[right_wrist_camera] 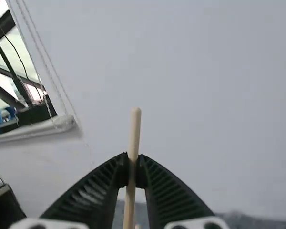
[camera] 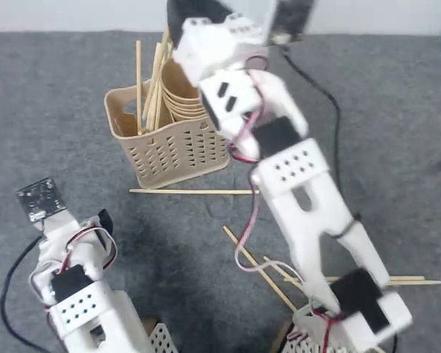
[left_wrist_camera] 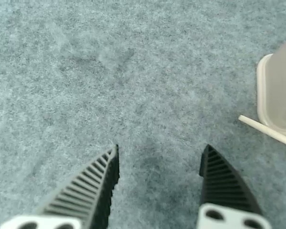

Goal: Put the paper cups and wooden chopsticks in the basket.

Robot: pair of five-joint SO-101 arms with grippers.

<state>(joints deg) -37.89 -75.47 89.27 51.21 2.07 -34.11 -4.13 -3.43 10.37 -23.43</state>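
Right end effector point(right_wrist_camera: 132, 164) clenched on wooden chopstick point(right_wrist_camera: 134, 129), tip poking out past fingers. Left end effector point(left_wrist_camera: 159, 152) released, holding nothing, over gray counter point(left_wrist_camera: 109, 71). Basket point(camera: 173, 151) holds stacked paper cups point(camera: 182, 99) and several chopsticks point(camera: 153, 81). Loose chopstick point(camera: 195, 192) lies on counter just beside basket. More loose chopsticks point(camera: 259, 269) lie near right arm base.

Cut off at edge: chopstick point(right_wrist_camera: 134, 129) lower end, most of basket point(left_wrist_camera: 276, 90). Partly hid under arm point(camera: 309, 213): loose chopsticks point(camera: 231, 237).

Grey carpeted surface point(camera: 73, 88) spread wide; plain white wall point(right_wrist_camera: 205, 71) behind, dark-framed window point(right_wrist_camera: 9, 62) alongside.
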